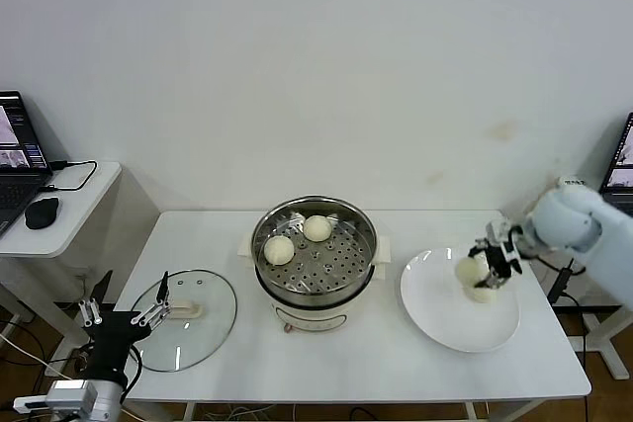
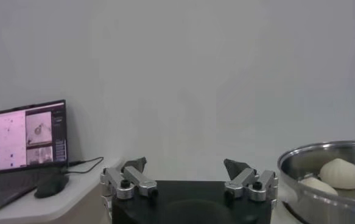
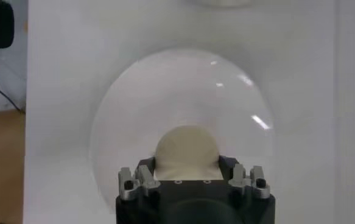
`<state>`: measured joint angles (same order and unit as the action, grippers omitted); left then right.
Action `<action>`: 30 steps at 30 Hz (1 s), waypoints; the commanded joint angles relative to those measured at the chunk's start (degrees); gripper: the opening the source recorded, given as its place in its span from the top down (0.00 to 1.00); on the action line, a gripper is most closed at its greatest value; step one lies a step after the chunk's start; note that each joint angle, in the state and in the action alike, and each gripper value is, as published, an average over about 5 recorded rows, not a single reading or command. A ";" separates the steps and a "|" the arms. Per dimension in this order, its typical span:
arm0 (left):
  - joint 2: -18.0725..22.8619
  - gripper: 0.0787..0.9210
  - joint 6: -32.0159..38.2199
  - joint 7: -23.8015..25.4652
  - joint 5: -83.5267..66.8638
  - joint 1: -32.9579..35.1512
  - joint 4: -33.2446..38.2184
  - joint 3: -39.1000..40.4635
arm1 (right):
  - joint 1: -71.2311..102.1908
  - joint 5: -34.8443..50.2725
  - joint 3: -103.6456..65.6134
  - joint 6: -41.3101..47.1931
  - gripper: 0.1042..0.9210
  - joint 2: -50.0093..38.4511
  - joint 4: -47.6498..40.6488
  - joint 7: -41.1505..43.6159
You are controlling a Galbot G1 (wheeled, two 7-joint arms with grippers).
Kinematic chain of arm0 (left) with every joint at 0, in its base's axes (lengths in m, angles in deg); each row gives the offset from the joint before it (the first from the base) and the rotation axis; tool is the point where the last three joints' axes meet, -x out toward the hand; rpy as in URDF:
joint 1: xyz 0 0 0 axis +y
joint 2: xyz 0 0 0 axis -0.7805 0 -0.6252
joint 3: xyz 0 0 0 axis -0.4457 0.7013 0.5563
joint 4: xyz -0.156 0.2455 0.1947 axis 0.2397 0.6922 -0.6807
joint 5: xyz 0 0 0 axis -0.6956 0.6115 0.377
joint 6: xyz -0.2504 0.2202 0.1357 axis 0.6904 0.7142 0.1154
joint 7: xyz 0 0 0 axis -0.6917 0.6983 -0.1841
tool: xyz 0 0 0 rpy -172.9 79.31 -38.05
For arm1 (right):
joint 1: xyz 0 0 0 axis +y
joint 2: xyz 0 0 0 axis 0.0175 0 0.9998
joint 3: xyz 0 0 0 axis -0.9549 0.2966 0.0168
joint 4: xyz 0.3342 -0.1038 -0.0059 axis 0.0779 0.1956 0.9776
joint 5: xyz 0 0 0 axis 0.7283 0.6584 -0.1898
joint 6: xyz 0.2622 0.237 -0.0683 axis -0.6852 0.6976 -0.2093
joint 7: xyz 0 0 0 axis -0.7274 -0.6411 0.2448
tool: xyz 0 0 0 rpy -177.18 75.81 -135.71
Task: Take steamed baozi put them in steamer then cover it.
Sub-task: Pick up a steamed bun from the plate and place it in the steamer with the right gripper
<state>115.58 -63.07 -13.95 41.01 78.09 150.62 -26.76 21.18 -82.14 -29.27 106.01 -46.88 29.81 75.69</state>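
- So far, two steamed baozi (image 1: pixel 279 249) (image 1: pixel 317 228) lie on the perforated tray inside the steamer (image 1: pixel 315 256), well away from either set of jaws; that part of the loading looks done.
- A third baozi (image 1: pixel 471 270) sits between the jaws of the right gripper (image 1: pixel 492 266), over the white plate (image 1: pixel 457 315); the right wrist view shows the bun (image 3: pixel 186 152) filling the gap, with the jaws clenched against its two sides.
- Another bun (image 1: pixel 484 292) shows just below the jaws on the plate, partly hidden by the gripper, so it is hard to tell where one bun ends and the next begins.
- The gripped bun is already clear of the plate.
- The glass lid (image 1: pixel 187 319) lies flat on the worktop (image 1: pixel 396 363), just ahead of the left gripper (image 1: pixel 119 317), whose jaws stand released and empty with nothing between them.
- By my judgement the task is roughly at its midpoint: two buns are in, this one has to travel to the pot, the last one follows, and the covering has not begun.
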 commanded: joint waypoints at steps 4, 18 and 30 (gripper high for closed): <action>0.16 0.12 -0.05 -0.04 -0.11 -0.27 -0.06 -0.05 | -30.01 9.75 16.72 0.87 0.34 9.03 0.44 -0.22; 1.52 0.12 -0.04 -0.20 -0.03 -0.74 -0.38 -1.04 | -27.69 14.57 23.48 -7.89 0.34 30.44 0.40 -5.44; 1.77 0.12 0.00 -0.30 -0.32 -0.56 0.06 -2.62 | -22.34 2.46 30.31 -26.37 0.33 37.46 -5.35 -4.98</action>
<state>117.34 -63.09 -14.22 40.69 77.53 150.67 -29.03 -1.94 -75.00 -3.18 90.09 -15.76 26.79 71.13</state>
